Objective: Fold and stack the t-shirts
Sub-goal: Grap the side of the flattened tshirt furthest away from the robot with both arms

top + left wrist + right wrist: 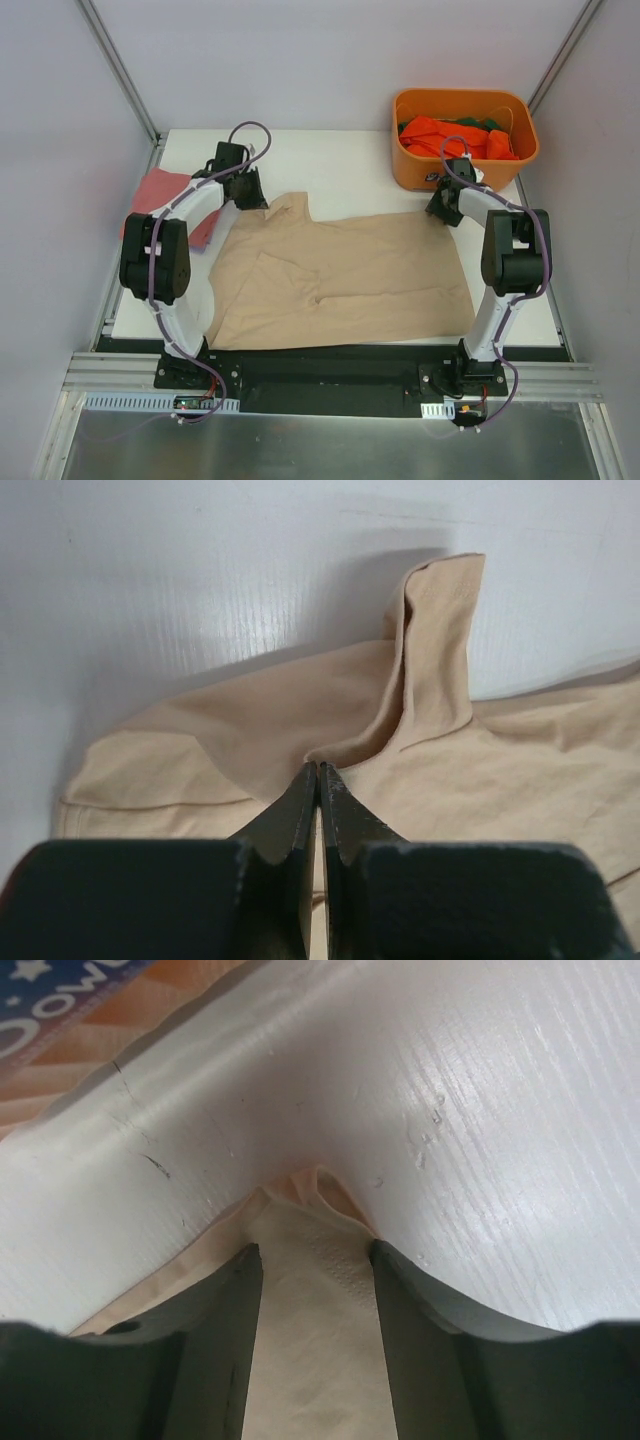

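Top view looks steeply down from the near side; each wrist view faces forward, close over the shared beige t-shirt.
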